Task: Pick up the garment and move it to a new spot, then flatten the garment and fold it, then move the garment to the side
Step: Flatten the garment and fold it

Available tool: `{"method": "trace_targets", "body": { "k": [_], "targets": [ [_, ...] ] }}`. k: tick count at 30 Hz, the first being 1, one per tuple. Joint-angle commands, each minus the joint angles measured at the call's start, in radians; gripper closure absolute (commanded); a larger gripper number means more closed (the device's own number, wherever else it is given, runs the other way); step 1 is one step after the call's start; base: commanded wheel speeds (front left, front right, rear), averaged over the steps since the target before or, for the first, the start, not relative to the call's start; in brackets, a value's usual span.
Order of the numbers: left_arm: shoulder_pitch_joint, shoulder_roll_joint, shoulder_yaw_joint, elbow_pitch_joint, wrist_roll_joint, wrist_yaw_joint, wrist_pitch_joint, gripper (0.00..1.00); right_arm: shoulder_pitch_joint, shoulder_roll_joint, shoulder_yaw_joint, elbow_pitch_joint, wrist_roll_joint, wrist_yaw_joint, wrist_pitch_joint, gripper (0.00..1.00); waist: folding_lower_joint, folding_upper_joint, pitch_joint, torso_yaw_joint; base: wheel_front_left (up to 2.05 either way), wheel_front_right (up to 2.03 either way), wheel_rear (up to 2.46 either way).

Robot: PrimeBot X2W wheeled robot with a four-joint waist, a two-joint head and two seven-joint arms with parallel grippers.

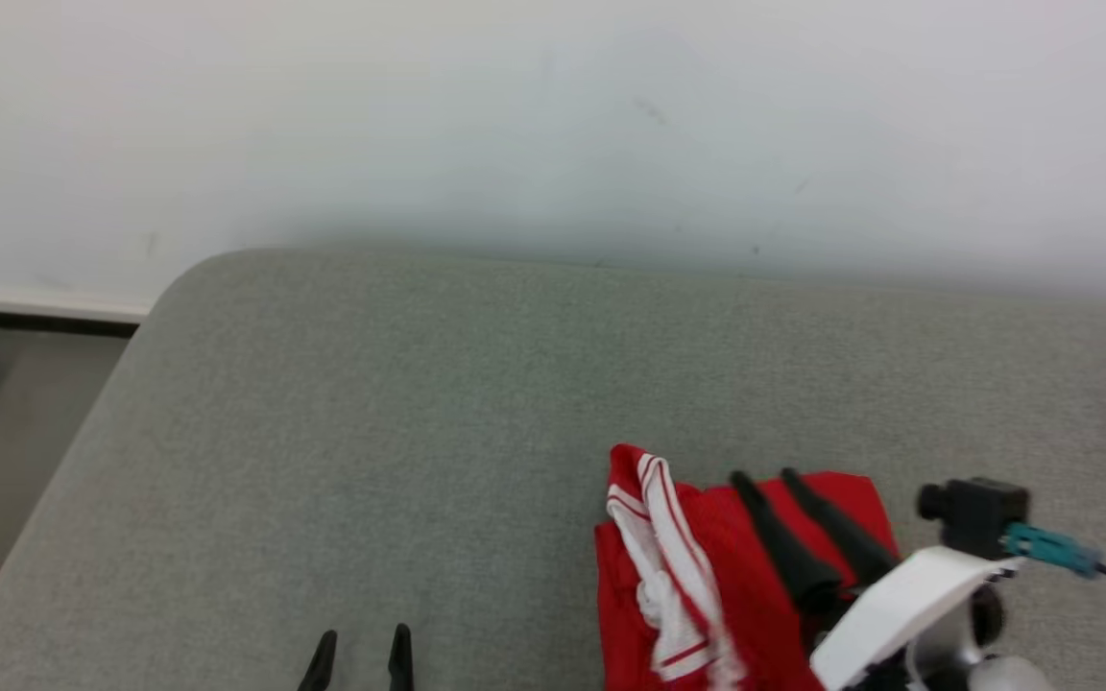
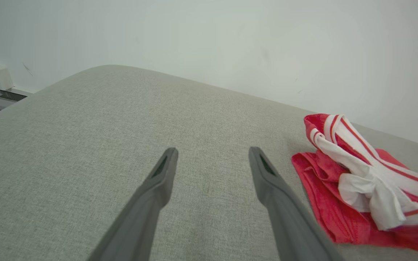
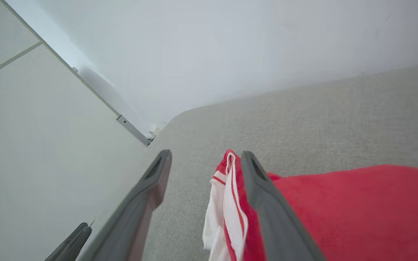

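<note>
The right gripper [image 1: 762, 477] hangs over the garment [image 1: 632, 595] with its fingers spread and nothing pinched between them. The left gripper [image 1: 364, 633] is likewise released, low at the near left. The red garment lies rumpled at the near right of the grey cushion [image 1: 419, 403], its white striped trim flopped on top. This fits either lifting it away or having set it down for flattening. Either way, the next grasp should take a red edge, not the loose trim.
</note>
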Motion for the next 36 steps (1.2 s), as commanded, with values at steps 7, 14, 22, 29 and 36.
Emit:
{"method": "trace_targets", "body": {
  "k": [7, 14, 22, 29, 36],
  "targets": [
    [0.025, 0.004, 0.025, -0.013, 0.023, -0.01, 0.0, 0.0, 0.091, -0.129, -0.115, -0.072, -0.155, 0.0, -0.179, 0.0, 0.0, 0.0, -0.035, -0.06, 0.0, 0.0, 0.0],
    [0.02, 0.004, 0.046, -0.024, 0.061, -0.027, 0.0, 0.0, 0.185, -0.245, -0.228, 0.006, -0.391, 0.0, -0.416, 0.0, 0.0, 0.0, -0.051, -0.082, 0.0, 0.0, 0.0],
    [0.045, 0.004, 0.081, -0.028, 0.116, -0.05, 0.0, 0.0, 0.279, -0.24, -0.341, 0.098, -0.571, 0.0, -0.525, 0.0, 0.0, 0.0, -0.075, -0.097, 0.0, 0.0, 0.0],
    [0.073, 0.004, 0.101, -0.011, 0.14, -0.079, 0.0, 0.0, 0.386, -0.171, -0.418, 0.059, -0.614, 0.0, -0.523, 0.0, 0.0, 0.0, -0.094, -0.094, 0.0, 0.0, 0.0],
    [0.08, 0.004, 0.11, -0.024, 0.126, -0.074, 0.0, 0.0, 0.405, -0.142, -0.413, 0.057, -0.63, 0.0, -0.523, 0.0, 0.0, 0.0, -0.09, -0.098, 0.0, 0.0, 0.0]
  ]
}}
